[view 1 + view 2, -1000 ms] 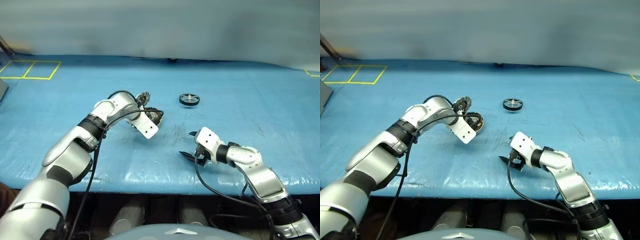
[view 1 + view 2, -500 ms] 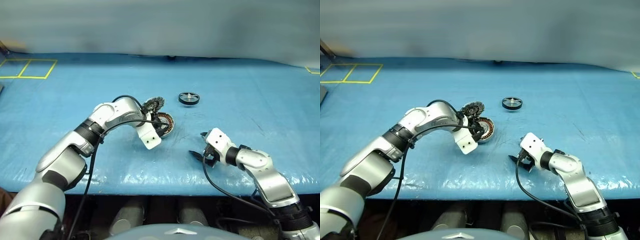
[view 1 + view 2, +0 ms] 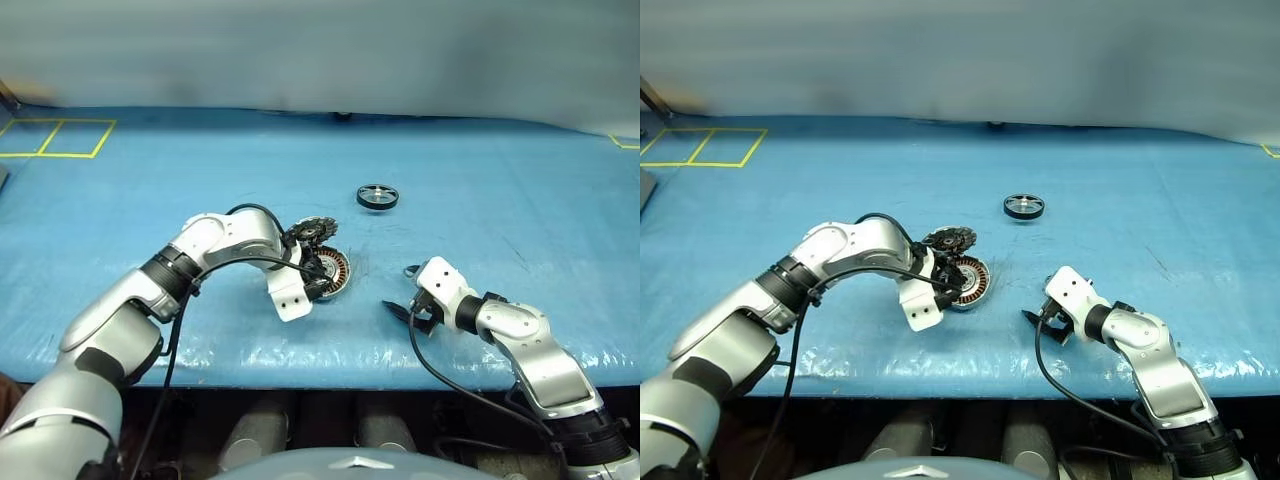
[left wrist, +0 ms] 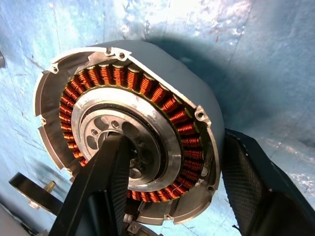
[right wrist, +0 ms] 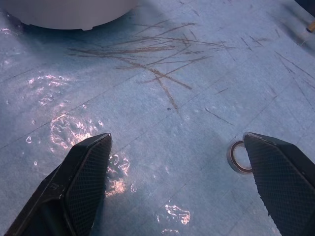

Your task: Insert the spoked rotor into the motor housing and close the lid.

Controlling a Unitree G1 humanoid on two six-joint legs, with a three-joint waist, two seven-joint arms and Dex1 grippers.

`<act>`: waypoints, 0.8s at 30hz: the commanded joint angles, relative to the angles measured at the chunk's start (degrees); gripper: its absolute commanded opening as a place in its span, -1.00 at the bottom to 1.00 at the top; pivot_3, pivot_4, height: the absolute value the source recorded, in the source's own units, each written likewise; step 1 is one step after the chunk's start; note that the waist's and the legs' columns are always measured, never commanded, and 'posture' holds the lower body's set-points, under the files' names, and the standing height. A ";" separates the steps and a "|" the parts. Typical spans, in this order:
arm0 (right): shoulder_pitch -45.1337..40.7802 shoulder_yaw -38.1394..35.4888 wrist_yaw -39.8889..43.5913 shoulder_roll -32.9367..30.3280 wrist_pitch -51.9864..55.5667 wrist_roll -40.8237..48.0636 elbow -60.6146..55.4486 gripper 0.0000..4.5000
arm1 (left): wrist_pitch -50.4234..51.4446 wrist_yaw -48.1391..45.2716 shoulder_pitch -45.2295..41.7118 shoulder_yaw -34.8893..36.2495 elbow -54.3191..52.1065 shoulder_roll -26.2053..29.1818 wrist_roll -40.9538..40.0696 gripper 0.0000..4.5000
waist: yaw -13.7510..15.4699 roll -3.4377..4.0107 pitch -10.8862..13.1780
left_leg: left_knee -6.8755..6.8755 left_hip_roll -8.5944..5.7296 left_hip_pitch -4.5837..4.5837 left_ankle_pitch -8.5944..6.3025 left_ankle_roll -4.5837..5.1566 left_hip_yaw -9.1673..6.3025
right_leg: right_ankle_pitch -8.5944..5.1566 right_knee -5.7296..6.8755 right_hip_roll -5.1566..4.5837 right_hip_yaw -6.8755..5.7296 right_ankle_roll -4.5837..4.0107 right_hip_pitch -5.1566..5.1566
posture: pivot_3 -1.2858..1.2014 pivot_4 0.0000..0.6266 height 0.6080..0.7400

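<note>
Left eye view, item by item. Motor housing (image 3: pixel 330 271): round silver-grey puck, ring of copper-orange windings, tilted up off the blue mat (image 3: pixel 520 190), near its front middle. Left gripper (image 4: pixel 170 196): one black textured finger (image 4: pixel 101 189) inside the silver hub, the other outside the rim, pinching the wall. Lid (image 3: pixel 311 231): ribbed grey disc just behind the housing. Spoked rotor (image 3: pixel 378 197): black-rimmed wheel, flat, farther back, bare mat all round. Right gripper (image 3: pixel 403 299): fingers spread wide over scratched mat, holding nothing; small metal ring (image 5: pixel 239 156) beside one fingertip.
</note>
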 commanded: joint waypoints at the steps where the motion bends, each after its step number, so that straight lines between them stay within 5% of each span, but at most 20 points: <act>1: -0.17 -1.05 0.04 -0.60 -0.64 0.32 -1.41 1.00 | -1.67 0.19 0.41 1.10 -2.81 1.31 -1.54 0.04 | 0.01 0.00 0.00 | 0.00 0.00 0.00 0.00 0.00 0.00 | 0.00 0.00 0.00 0.00 0.00 0.00 | 0.03 -0.52 1.00; 8: -1.14 -0.44 0.31 -0.40 -0.61 0.22 -0.90 1.00 | -3.34 0.24 0.48 0.72 -2.08 2.08 -1.44 0.04 | -0.03 0.00 0.00 | 0.02 0.01 0.06 0.01 -0.01 0.00 | 0.00 0.03 0.01 0.00 0.01 0.05 | 0.03 -0.52 1.00; 15: -0.75 -0.38 0.10 -0.28 -0.79 0.10 -0.86 1.00 | -5.06 3.25 -1.05 1.00 -0.35 2.16 0.72 0.99 | 0.00 0.00 0.00 | 0.02 0.01 0.14 0.01 0.00 0.00 | 0.00 0.03 0.00 0.00 0.01 0.10 | 0.03 -0.52 1.00; 24: -0.82 -1.79 -0.49 1.07 -0.86 1.73 0.12 1.00 | -4.63 -0.42 0.19 4.76 -4.53 7.41 -11.58 0.99 | -0.37 0.00 0.00 | 0.02 0.02 0.20 0.02 -0.01 0.00 | 0.00 0.05 0.01 0.00 0.01 0.04 | 0.03 -0.52 1.00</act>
